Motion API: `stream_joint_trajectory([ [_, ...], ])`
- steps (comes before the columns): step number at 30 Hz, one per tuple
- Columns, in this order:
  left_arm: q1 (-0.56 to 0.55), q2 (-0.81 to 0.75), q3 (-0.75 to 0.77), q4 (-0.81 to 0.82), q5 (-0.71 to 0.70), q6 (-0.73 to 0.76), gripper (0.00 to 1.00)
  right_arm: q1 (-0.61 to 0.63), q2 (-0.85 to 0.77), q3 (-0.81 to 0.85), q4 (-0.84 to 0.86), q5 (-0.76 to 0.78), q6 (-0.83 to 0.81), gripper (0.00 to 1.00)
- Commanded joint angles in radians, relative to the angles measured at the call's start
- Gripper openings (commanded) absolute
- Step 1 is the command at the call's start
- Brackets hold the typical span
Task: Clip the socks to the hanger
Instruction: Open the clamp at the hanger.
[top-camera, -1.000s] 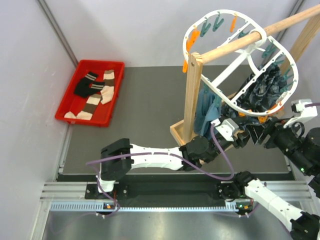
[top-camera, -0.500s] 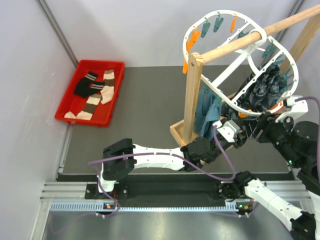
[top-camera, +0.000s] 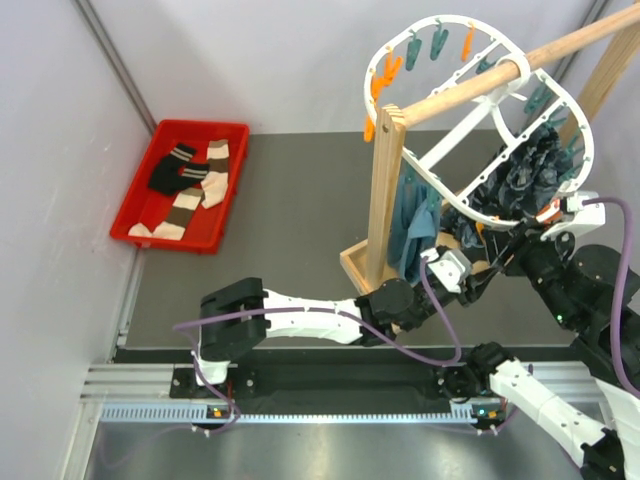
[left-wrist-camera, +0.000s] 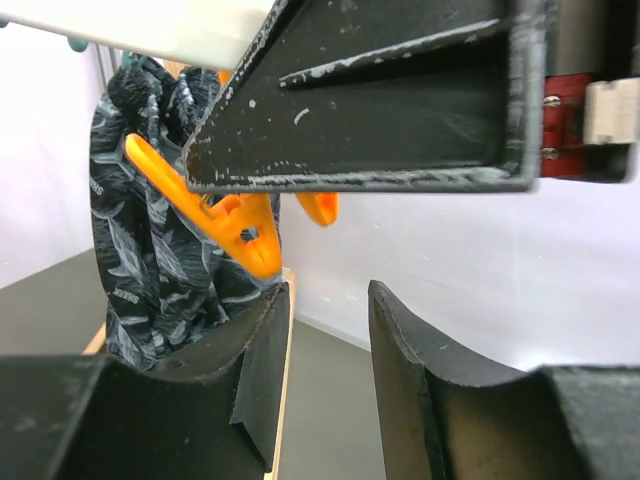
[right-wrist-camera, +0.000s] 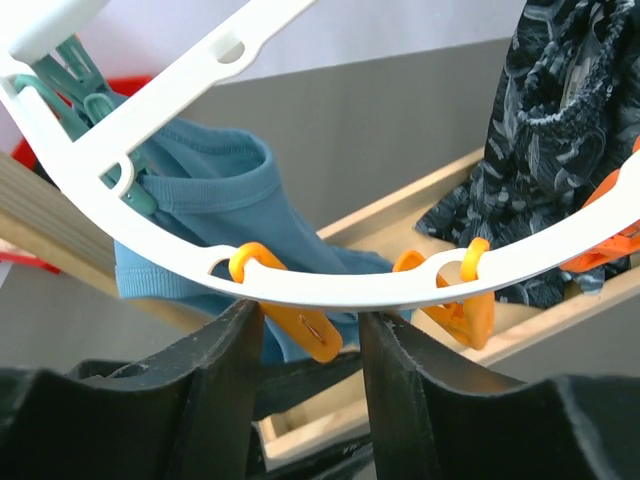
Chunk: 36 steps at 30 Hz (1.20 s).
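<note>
**At the hanger's low rim: both claws among the pegs, socks far off in the tray**

Just above the right claw (right-wrist-camera: 310, 315) the white rim of the hanger (right-wrist-camera: 350, 290) sweeps across. An orange peg (right-wrist-camera: 300, 332) hanging from that rim dips into the gap between the two black fingers. The fingers stand apart, but whether they press on the peg cannot be told. A second orange peg (right-wrist-camera: 455, 312) hangs from the rim just to the right of this claw. Beyond the claw and to its left droops a blue garment (right-wrist-camera: 200, 190). Up to its right hangs a dark patterned garment (right-wrist-camera: 560, 130).

The left claw (left-wrist-camera: 325, 295) has its fingers apart with nothing between them. An orange clothes peg (left-wrist-camera: 225, 215) sits above and to the left of the gap, its tip close over the left finger. It lies against the same dark patterned cloth, and whether it touches the finger cannot be told.

From above, both claws sit under the lower edge of the tilted hanger, which hangs on the pole of the wooden rack (top-camera: 385, 190). The socks (top-camera: 185, 185) lie well apart from both claws, far off to the left of the left claw. They are in a red tray (top-camera: 170, 245) at the table's left edge. Some are black with striped cuffs, others banded brown and cream.
</note>
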Motion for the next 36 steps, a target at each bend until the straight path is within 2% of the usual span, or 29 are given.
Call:
stream_joint_trajectory([
  [1,0.002,-0.101,-0.042,0.073,0.027,-0.037,0.42,0.013,-0.013,-0.016,0.122,0.034,0.012,0.41],
  [6,0.002,-0.147,-0.097,0.063,0.023,-0.056,0.43,0.011,-0.021,-0.025,0.139,0.031,0.018,0.31],
  [11,0.018,-0.185,-0.095,-0.022,0.084,-0.137,0.58,0.011,-0.031,-0.011,0.127,0.017,0.025,0.18],
  [14,0.056,-0.208,-0.111,-0.035,0.199,-0.234,0.67,0.011,-0.031,0.001,0.113,-0.015,0.038,0.11],
  [16,0.085,-0.222,-0.126,-0.029,0.281,-0.297,0.7,0.011,-0.031,0.008,0.094,-0.035,0.047,0.08],
  [21,0.093,-0.219,-0.105,-0.065,0.308,-0.251,0.76,0.013,-0.027,0.039,0.065,-0.052,0.073,0.04],
  [30,0.091,-0.142,0.016,-0.141,0.282,-0.122,0.75,0.011,-0.028,0.076,0.022,-0.06,0.081,0.04],
  [34,0.091,-0.119,0.036,-0.111,0.279,-0.096,0.66,0.013,-0.027,0.078,0.01,-0.049,0.078,0.04],
  [36,0.091,-0.101,0.07,-0.15,0.279,-0.087,0.6,0.011,-0.03,0.079,0.008,-0.054,0.079,0.05],
])
